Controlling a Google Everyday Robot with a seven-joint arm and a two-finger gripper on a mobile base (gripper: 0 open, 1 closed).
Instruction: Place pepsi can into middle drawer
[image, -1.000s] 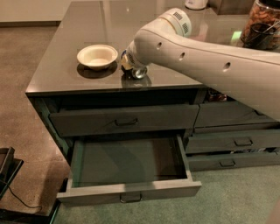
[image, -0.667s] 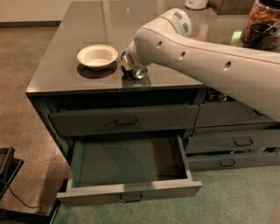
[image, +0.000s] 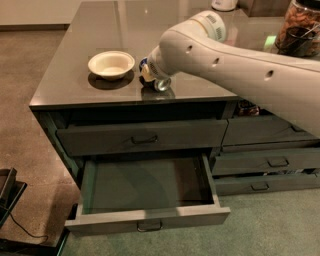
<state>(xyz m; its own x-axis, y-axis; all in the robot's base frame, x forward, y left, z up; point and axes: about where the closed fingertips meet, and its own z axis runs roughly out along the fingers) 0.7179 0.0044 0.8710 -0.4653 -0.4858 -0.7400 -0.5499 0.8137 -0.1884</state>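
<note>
The pepsi can (image: 161, 84) lies on the dark countertop near its front edge, just right of the white bowl (image: 111, 64). Only its silver end and a bit of blue show. My gripper (image: 151, 75) is down at the can, mostly hidden behind my white arm (image: 235, 55), which reaches in from the right. The middle drawer (image: 150, 182) is pulled open below the counter. Its flat dark interior holds nothing, and its small bar handle (image: 149, 226) faces front.
A shut upper drawer with a dark curved handle (image: 144, 140) sits above the open one. Narrower shut drawers (image: 270, 162) stand to the right. A glass jar (image: 300, 27) stands at the counter's back right. A black object (image: 7, 192) sits on the floor at left.
</note>
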